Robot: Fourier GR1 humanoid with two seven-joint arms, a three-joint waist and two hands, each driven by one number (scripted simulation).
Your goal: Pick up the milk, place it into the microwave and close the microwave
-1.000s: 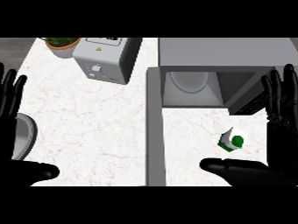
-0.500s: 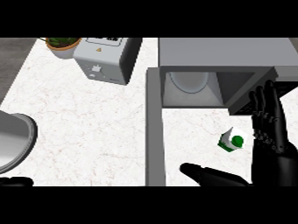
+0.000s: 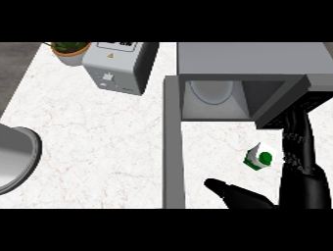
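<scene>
A small white milk carton (image 3: 260, 157) with a green cap lies tilted on the white counter (image 3: 97, 142), just in front of the microwave (image 3: 249, 73). The microwave is open, a white plate showing inside, and its door (image 3: 173, 147) swings out toward me as a grey strip. My right hand (image 3: 299, 169) is open right of the carton, with straight fingers pointing at the microwave and the thumb (image 3: 234, 193) spread out below the carton. The carton lies in the gap between thumb and fingers, apart from both. Of my left arm nothing shows; a grey object with a rounded rim stands at the left edge.
A grey toaster (image 3: 119, 68) stands at the back, left of the microwave. A potted plant (image 3: 69, 51) sits at the back left corner. The counter ends at a dark floor on the left and far right.
My right hand has drawn in closer around the milk, its thumb now below the carton. The left hand has left the view.
</scene>
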